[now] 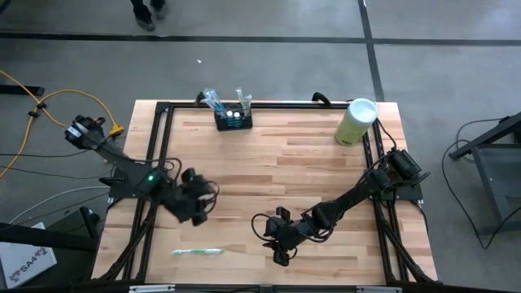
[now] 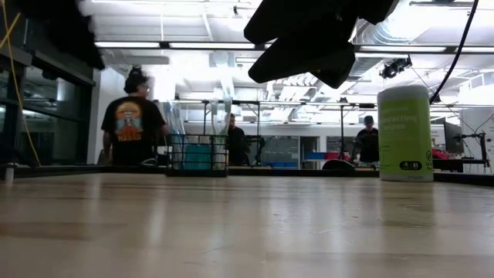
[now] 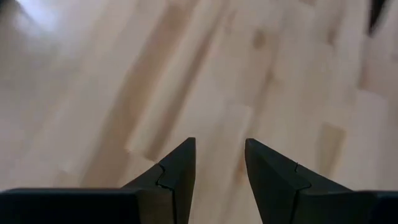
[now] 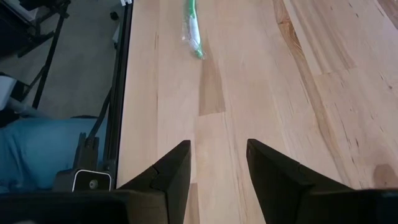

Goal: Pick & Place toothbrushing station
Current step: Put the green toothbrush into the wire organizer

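The left gripper [image 3: 219, 168] has its dark jaws spread with nothing between them, only bare pale wood beneath; it hangs over the left-middle of the wooden butcher-block surface [image 1: 301, 163]. The right gripper [image 4: 217, 171] likewise has its jaws parted and empty, low over the near-centre of the surface, pointed toward the near left edge. Neither holds anything, which I judge means the picking has not yet begun, or a reach is being set up. Just ahead of the right gripper lies a slim green-and-white toothbrush in a clear wrapper [image 4: 193, 28], flat on the wood near the front edge; it reads as the likely next target. The task's own thing, the small black slotted toothbrushing station [image 1: 233, 119], stands upright at the far edge, left of centre, with a few brushes already poking out, well apart from both grippers. A pale green cylindrical canister with a white lid [image 1: 356, 121] sits at the far right corner. The overhead view gives the whole layout; the table-level view alone shows the station's open wire sides and people standing in the room behind, but misses the toothbrush entirely.
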### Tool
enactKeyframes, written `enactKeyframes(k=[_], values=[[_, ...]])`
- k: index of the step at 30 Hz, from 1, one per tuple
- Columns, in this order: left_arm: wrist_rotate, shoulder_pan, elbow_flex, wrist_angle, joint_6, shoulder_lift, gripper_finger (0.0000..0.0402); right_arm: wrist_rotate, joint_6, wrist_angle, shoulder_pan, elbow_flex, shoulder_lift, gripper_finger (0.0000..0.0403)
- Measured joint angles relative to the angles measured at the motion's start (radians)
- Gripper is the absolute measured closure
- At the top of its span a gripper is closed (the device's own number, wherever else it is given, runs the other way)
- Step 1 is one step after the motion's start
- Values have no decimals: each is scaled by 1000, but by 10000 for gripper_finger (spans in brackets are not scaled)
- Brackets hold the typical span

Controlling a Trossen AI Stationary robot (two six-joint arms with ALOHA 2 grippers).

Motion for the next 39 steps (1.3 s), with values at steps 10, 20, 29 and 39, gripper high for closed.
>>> enactKeyframes(k=[10,20,29,39], values=[[36,-219,0,2,-228,0,268,-3,32,1,0,0,0,255],[37,-399,0,27,-509,64,268,-27,33,1,0,0,0,255],[38,-510,0,108,-686,189,268,-27,34,1,0,0,0,255],[45,-600,0,154,-850,275,268,-27,34,2,0,0,0,255]])
